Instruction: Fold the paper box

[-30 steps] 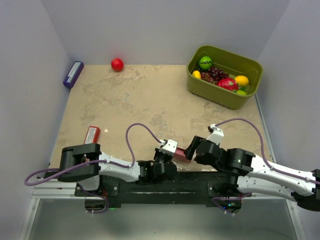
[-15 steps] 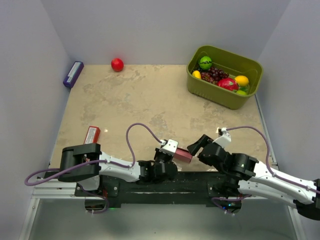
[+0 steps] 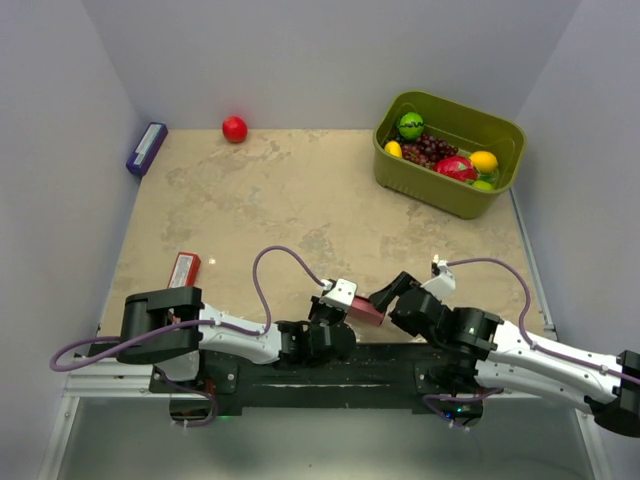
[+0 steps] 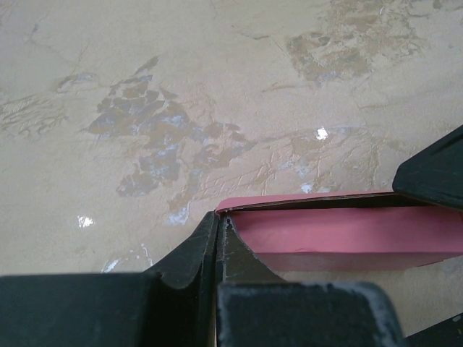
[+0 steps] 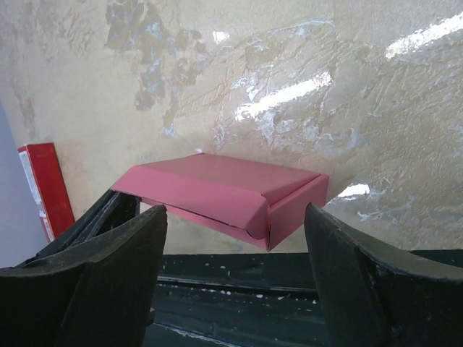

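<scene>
Pinching one end of the pink box, the left gripper has its fingers pressed tight together on the thin card. The box sits at the near edge of the table, between the two grippers, and looks raised a little off the surface. The right gripper stands wide, one finger on either side of the box, and I can't see either finger touching it. The box looks partly folded, with a lid flap lying over a shallow body. A red packet lies off to the left. A green basket of fruit, a red ball and a purple pack sit well back.
</scene>
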Tool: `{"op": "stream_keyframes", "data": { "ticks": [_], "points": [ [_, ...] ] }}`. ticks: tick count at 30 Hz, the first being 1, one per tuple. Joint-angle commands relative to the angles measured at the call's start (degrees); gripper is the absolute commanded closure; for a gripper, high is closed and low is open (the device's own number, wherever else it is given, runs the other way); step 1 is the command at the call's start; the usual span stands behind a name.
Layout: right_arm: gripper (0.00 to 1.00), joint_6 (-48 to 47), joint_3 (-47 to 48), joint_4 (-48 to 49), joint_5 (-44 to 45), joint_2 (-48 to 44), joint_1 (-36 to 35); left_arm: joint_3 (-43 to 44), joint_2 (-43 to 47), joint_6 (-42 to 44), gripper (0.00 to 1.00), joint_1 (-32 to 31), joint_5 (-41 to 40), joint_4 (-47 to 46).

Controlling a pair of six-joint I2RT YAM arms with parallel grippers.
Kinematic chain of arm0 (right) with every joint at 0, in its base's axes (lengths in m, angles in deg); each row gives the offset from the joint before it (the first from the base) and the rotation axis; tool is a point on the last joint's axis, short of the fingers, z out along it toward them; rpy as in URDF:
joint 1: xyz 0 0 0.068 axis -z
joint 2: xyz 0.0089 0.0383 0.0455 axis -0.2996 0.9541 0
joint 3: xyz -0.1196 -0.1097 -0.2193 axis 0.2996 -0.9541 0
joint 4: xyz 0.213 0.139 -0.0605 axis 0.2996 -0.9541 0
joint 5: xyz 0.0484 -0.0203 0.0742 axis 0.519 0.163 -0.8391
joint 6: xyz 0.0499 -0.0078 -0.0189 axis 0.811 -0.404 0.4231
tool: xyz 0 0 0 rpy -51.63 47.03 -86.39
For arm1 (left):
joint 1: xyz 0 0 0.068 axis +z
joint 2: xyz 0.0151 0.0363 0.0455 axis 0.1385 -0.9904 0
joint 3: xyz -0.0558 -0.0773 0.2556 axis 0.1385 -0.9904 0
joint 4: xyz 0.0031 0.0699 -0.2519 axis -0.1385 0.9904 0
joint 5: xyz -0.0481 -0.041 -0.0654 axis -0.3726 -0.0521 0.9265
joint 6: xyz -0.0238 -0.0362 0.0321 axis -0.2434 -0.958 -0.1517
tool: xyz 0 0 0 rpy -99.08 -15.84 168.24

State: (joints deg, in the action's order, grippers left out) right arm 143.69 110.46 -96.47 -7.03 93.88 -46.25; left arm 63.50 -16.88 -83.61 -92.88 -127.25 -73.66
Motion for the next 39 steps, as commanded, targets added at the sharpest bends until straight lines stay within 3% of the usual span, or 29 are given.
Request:
{"op": "stream_keyframes", "data": {
  "ticks": [1,27,39],
  "points": [
    [0.20,3.9,-1.2,1.8,1.9,-0.5,0.1,-3.4,-5.2,-3.1,1.00,-1.6,14.2,12.8],
    [0.23,8.7,-5.3,4.9,2.0,-1.5,0.1,-3.3,-5.7,-3.0,1.00,-1.6,14.5,12.5],
    [0.44,9.8,-7.1,9.7,-0.7,1.4,0.0,-2.8,-5.9,-2.8,1.00,-1.9,14.6,12.5]
  ]
}}
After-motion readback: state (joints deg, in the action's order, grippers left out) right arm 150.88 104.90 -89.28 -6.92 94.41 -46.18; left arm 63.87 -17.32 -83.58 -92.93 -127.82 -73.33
